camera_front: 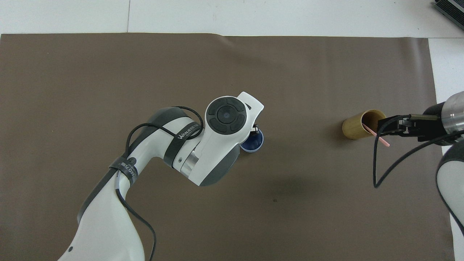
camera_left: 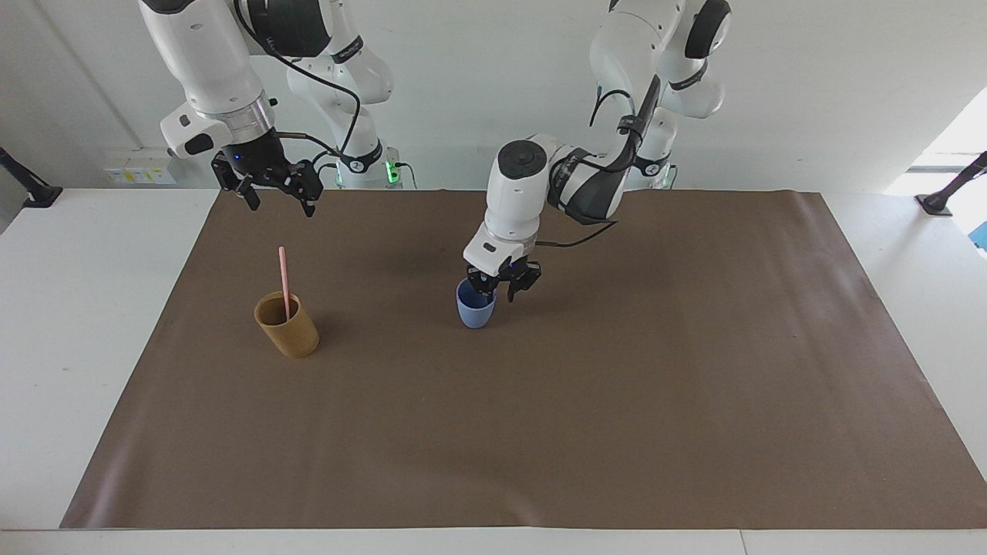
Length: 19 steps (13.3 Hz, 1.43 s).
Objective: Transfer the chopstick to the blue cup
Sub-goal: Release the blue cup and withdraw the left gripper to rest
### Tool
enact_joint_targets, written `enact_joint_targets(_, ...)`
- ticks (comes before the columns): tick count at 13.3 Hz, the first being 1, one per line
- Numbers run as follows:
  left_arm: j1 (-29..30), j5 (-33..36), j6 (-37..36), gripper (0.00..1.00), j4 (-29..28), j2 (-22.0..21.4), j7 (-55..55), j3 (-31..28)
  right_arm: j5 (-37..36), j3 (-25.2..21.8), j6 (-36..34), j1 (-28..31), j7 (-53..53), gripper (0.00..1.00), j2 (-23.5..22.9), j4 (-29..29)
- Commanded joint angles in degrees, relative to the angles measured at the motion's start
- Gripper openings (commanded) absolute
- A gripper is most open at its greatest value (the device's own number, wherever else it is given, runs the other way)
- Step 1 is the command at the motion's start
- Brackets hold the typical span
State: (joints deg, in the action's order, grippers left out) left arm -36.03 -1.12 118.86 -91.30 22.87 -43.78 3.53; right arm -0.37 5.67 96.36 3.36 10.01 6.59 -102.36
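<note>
The chopstick (camera_left: 284, 282) stands leaning in the tan cup (camera_left: 288, 324), toward the right arm's end of the table from the blue cup (camera_left: 475, 306) — not yet transferred. The left gripper (camera_left: 503, 287) sits at the blue cup's rim, fingers parted and gripping nothing, apparently letting the cup go after positioning it. The right gripper (camera_left: 272, 193) hangs released, raised near the tan cup — presumably staged for the pickup.

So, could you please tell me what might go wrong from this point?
The left gripper sits right at the blue cup rim, fingers parted; lifting off carelessly could tip the cup. The chopstick leans in the tan cup; a crooked pull by the open right gripper, hovering above, could topple that cup.
</note>
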Motion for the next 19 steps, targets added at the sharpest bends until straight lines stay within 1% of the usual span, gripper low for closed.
enact_joint_targets(1,5.2,0.2,-5.3,1.0,-0.7,-5.0,3.9,0.3,-0.1,0.1,7.1,0.7,-4.8,1.0,4.7,-8.8)
enact_joint_targets(4,12.4,0.2,-10.3,1.0,-1.4,-9.8,12.5,0.4,-0.1,0.0,16.2,3.5,-8.2,1.0,7.6,-17.9)
enact_joint_targets(5,14.7,0.1,-12.1,1.0,-2.2,-11.9,15.4,0.4,-0.1,0.1,18.8,4.4,-8.3,1.0,8.0,-20.0)
enact_joint_targets(8,21.1,0.1,-16.6,1.0,-4.9,-16.0,23.8,0.5,0.0,0.1,23.4,5.0,-8.3,1.0,7.6,-23.7)
enact_joint_targets(10,24.9,0.1,-19.9,1.0,-5.4,-17.9,29.3,0.4,0.0,0.0,26.8,5.5,-8.4,1.0,7.3,-26.1)
enact_joint_targets(12,28.3,0.1,-22.4,1.0,-5.4,-19.2,34.3,0.4,0.0,0.1,29.5,6.1,-9.5,0.89,6.5,-27.5)
enact_joint_targets(13,29.8,0.1,-23.3,1.0,-5.4,-19.3,36.2,0.4,0.0,0.1,29.7,6.1,-10.2,0.79,6.3,-27.5)
enact_joint_targets(14,31.2,0.1,-24.0,1.0,-5.4,-19.4,37.9,0.4,0.0,0.1,30.5,6.0,-10.4,0.72,6.2,-27.5)
enact_joint_targets(15,32.3,0.1,-24.5,1.0,-5.4,-19.4,39.5,0.4,-0.1,0.1,31.5,6.0,-10.4,0.7,6.2,-27.5)
enact_joint_targets(16,33.3,0.1,-24.6,1.0,-5.4,-19.9,40.9,0.4,-0.1,0.1,31.9,6.0,-10.8,0.65,6.1,-27.5)
enact_joint_targets(18,35.5,0.1,-25.4,1.0,-5.1,-21.0,44.8,0.3,0.0,0.1,31.4,6.0,-13.3,0.23,6.1,-27.5)
enact_joint_targets(19,36.2,0.1,-26.1,1.0,-4.9,-21.6,45.8,0.3,-0.1,0.1,30.8,6.0,-14.0,0.08,6.1,-27.5)
